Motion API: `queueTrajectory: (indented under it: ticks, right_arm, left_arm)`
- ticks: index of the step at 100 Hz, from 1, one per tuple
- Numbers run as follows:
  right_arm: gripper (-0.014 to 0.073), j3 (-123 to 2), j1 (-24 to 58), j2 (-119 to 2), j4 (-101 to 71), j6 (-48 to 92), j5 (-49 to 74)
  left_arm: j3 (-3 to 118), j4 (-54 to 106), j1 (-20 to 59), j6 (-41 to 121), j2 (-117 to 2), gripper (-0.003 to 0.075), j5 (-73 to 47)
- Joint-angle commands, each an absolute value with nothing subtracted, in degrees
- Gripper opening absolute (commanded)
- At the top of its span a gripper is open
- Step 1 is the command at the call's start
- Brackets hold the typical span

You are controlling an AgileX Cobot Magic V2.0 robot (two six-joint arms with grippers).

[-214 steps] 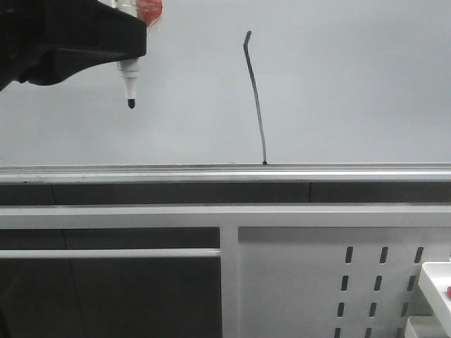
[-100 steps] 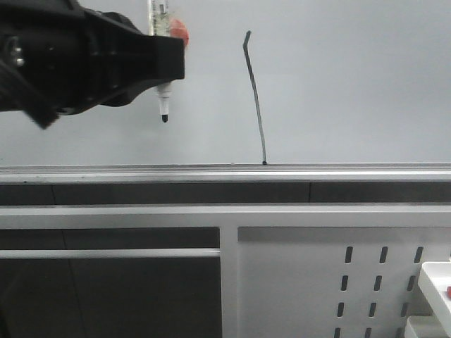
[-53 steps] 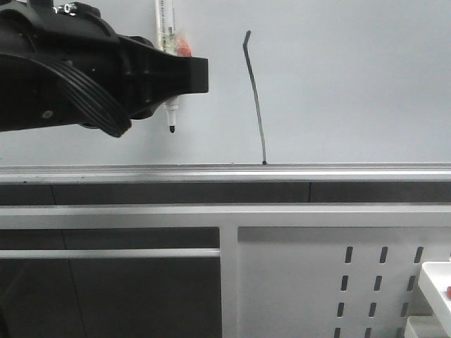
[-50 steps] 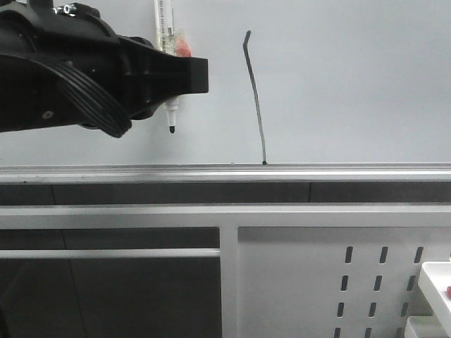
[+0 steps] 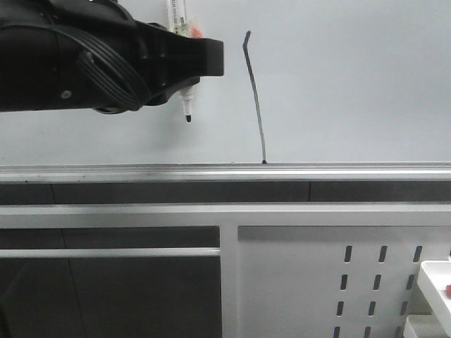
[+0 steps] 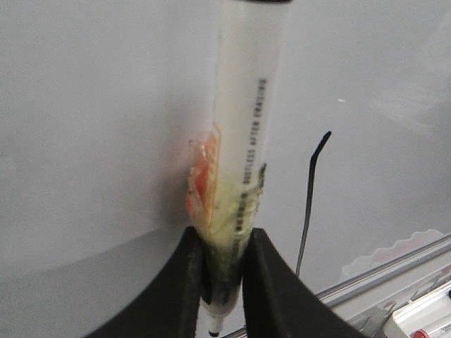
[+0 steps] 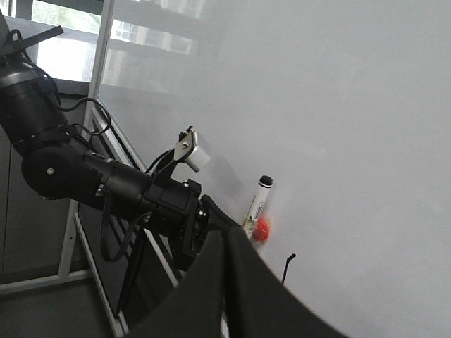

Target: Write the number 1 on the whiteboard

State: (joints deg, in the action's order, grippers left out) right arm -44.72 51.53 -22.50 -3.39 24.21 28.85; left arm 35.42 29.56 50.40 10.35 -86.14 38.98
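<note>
The whiteboard (image 5: 352, 84) fills the upper front view, with a silver strip (image 5: 317, 171) along its lower edge. The number 1 (image 5: 256, 98) is a thin black stroke with a hooked top, reaching down to the strip. My left gripper (image 5: 190, 60) is shut on a white marker pen (image 5: 186, 105), tip down, just left of the stroke. In the left wrist view the gripper (image 6: 224, 243) clamps the pen (image 6: 243, 141), which has a red blob; the stroke (image 6: 308, 204) lies beside it. My right gripper (image 7: 224, 236) is shut and empty, away from the board.
A white metal panel with slots (image 5: 338, 274) stands below the board at right. A white box (image 5: 437, 282) sits at the lower right edge. The left arm (image 7: 106, 183) reaches along the board in the right wrist view.
My left gripper has carried the pen to the right, closer to the black stroke, and slightly up over the last half second. The stroke is unchanged.
</note>
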Motion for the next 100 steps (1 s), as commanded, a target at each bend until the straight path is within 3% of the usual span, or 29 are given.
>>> queueTrajectory:
  ticks: [1,100]
  right_arm:
    - [-0.005,-46.03,51.23,-22.96,-4.11,24.27,24.56]
    - [-0.005,-46.03,51.23,-22.96,-5.56,24.27,25.21]
  left_arm:
    - [37.88,31.49,48.26,10.03,-84.94,-0.002,43.7]
    - [40.88,40.38,47.92,10.24,-84.38,-0.002,30.61]
